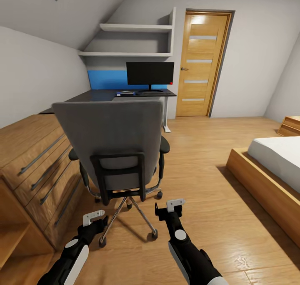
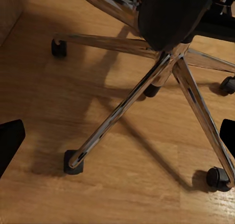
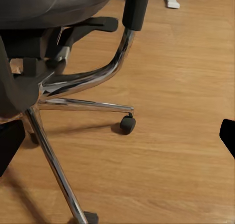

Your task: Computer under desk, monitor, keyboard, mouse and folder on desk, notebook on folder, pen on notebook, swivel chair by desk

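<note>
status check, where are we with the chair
Left gripper and right gripper open, empty. Swivel chair directly ahead, back toward robot. Desk beyond, chair between.

You were in a home bedroom with a study corner. A bed (image 1: 277, 152) on a wooden frame stood at the right of the frame, a wooden door (image 1: 202, 64) at upper centre under a sloped ceiling. A black worktop (image 1: 104, 95) with a monitor (image 1: 150, 73), wall shelves (image 1: 133, 28) and a grey swivel chair (image 1: 114, 139) filled the middle, drawers (image 1: 37, 164) at left.
</note>
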Tool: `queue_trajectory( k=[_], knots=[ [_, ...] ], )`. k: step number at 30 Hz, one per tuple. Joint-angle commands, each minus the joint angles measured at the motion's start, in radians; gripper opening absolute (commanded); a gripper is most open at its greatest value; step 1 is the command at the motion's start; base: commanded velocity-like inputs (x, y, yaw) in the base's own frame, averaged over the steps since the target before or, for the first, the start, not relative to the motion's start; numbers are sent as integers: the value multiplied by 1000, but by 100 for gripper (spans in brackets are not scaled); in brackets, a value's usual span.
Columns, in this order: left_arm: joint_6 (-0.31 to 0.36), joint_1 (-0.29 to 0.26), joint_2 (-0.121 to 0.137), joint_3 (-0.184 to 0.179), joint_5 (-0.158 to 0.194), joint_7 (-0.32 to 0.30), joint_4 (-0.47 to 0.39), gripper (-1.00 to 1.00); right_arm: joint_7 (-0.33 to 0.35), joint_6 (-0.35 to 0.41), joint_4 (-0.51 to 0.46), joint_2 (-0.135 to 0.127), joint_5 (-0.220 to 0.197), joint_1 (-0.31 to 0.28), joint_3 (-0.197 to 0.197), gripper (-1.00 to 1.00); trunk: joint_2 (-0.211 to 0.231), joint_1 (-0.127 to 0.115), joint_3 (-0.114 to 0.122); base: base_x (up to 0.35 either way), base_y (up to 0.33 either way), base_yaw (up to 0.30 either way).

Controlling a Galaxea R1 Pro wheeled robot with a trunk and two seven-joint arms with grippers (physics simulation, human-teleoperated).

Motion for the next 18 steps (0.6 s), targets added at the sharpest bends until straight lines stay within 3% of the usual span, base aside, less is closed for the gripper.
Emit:
queue_trajectory(
  k=[1, 14, 18],
  knots=[
    [3, 0, 1, -5, 10, 9, -1, 100, -7, -7, 3, 0, 5, -1, 3, 100, 0, 0, -1, 0, 170, 0],
    [3, 0, 1, -6, 11, 8, -1, 100, -11, -31, 11, 0, 6, -2, 5, 100, 0, 0, -1, 0, 57, 0],
    [-34, 0, 0, -7, 11, 6, -1, 100, -13, -35, 11, 0, 7, -1, 4, 100, 0, 0, -1, 0, 3, 0]
  ],
)
